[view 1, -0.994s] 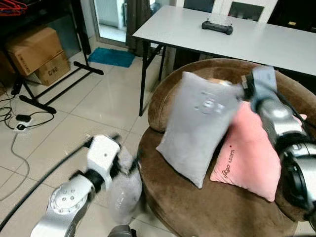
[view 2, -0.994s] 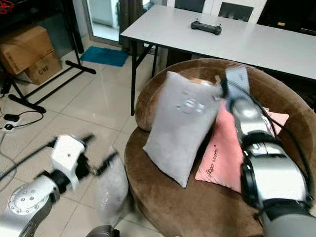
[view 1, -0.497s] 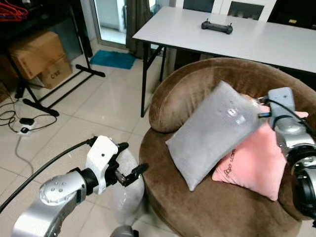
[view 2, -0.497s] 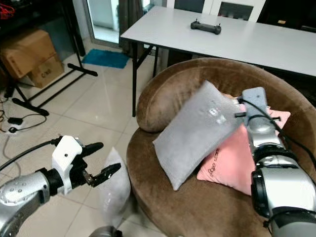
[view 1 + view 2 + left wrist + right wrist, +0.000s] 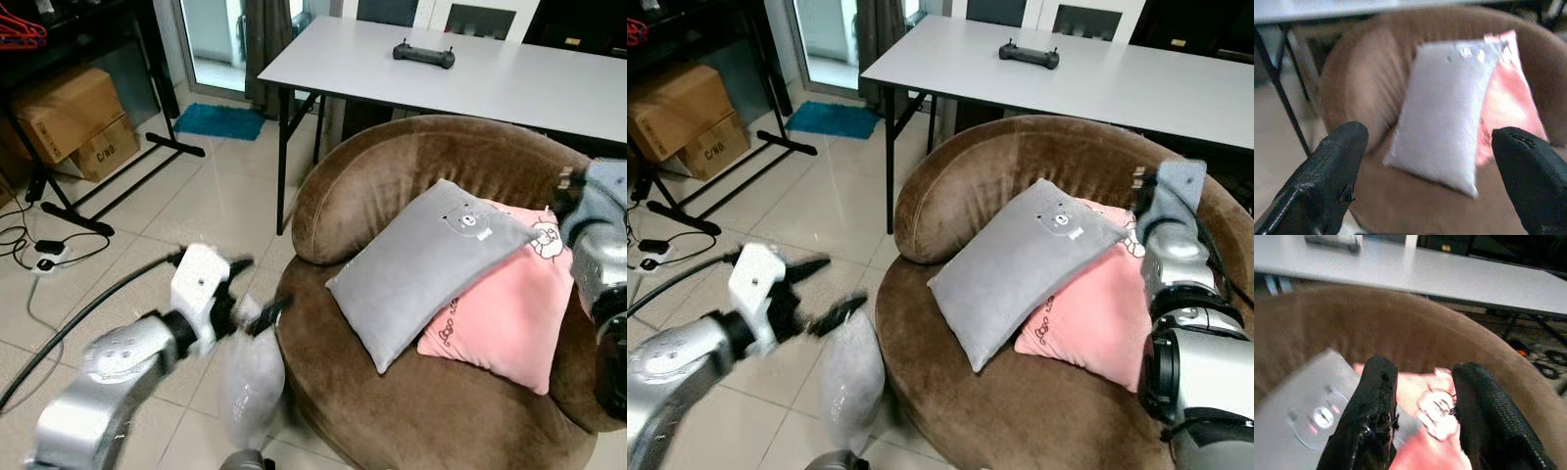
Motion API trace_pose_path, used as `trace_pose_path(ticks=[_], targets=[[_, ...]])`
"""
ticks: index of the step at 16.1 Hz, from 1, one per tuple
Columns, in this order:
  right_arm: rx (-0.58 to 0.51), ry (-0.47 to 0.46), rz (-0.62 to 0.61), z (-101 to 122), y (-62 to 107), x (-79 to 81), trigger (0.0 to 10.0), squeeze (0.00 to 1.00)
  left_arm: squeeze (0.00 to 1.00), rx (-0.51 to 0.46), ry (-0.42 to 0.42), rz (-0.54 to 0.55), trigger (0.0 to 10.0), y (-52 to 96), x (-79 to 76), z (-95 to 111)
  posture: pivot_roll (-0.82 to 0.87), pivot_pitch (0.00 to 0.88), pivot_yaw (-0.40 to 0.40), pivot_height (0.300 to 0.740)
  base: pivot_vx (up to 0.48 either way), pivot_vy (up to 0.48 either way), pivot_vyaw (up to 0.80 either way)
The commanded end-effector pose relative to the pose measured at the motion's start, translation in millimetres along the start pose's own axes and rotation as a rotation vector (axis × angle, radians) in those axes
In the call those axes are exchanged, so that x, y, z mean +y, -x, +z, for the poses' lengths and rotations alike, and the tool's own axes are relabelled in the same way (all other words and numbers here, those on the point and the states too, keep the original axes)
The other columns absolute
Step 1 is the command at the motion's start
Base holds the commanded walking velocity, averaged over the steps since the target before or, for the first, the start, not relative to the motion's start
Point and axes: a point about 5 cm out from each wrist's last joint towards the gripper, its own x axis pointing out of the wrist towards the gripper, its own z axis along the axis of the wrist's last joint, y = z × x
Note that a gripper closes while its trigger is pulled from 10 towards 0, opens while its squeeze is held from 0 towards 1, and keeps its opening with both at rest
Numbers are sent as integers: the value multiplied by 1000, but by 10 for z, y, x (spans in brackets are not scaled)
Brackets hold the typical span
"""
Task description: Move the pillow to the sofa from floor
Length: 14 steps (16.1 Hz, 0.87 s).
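A grey pillow (image 5: 431,259) lies on the round brown sofa (image 5: 392,411), its far end resting over a pink pillow (image 5: 505,313). My right gripper (image 5: 1422,401) hovers over the pink pillow's far corner by the sofa's back, open, with nothing between its fingers (image 5: 1371,416). The arm (image 5: 1171,206) reaches in from the right. My left gripper (image 5: 257,289) stands open above the floor just left of the sofa, holding nothing. It faces the grey pillow (image 5: 1444,112) from the side.
A whitish translucent bag (image 5: 250,377) stands on the tiles against the sofa's left side, under my left gripper. A white table (image 5: 509,78) with a black controller (image 5: 423,54) stands behind. Cardboard boxes (image 5: 69,108), a black rack and cables (image 5: 29,245) are at the left.
The grey pillow has dropped from upright in my right gripper to lying flat on the sofa. The right gripper has let go and drawn back to the right. The left arm shifted slightly.
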Motion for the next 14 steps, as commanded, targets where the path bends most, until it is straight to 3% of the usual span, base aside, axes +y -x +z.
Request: trace_pose_path(ticks=[1,3,4,5,6,7,8,9,11,12,14], targets=[[-14,-56,13,-5,7,-3,10000,1000,0,-9,-27,59,10000,-1,15,5,141,0,4,740,0,0,0],[-59,61,43,-101,61,79,10000,1000,0,-14,-74,177,10000,15,-26,-73,118,0,9,740,0,0,0],[-94,63,85,-123,92,134,10000,1000,0,-16,-107,213,10000,29,-31,-84,118,0,9,740,0,0,0],[-184,54,181,-169,225,235,10000,1000,0,-33,-127,288,10000,67,-43,-96,112,0,-12,740,0,0,0],[-216,35,242,-277,512,294,10000,867,0,-23,-89,386,10000,138,-57,-154,108,0,-21,740,0,0,0],[-205,37,264,-321,606,308,10000,0,0,-14,-90,398,10000,153,-66,-183,108,0,-24,740,0,0,0],[-190,42,289,-402,807,352,10000,0,0,2,-107,412,10000,167,-73,-229,111,0,-42,740,0,296,0],[-190,42,289,-402,807,352,10000,0,0,2,-107,412,10000,167,-73,-229,111,0,-42,740,0,296,0],[-89,-41,256,-714,1396,568,10000,0,0,-12,-132,496,10000,160,11,-228,86,0,-31,740,0,309,0],[-60,-23,261,-779,1522,647,10000,0,0,-16,-134,498,10000,141,-1,-226,83,0,-23,740,0,311,0],[-13,-33,281,-839,1572,774,10000,0,0,-21,-141,481,10000,104,-19,-215,78,0,-17,740,0,313,0]])
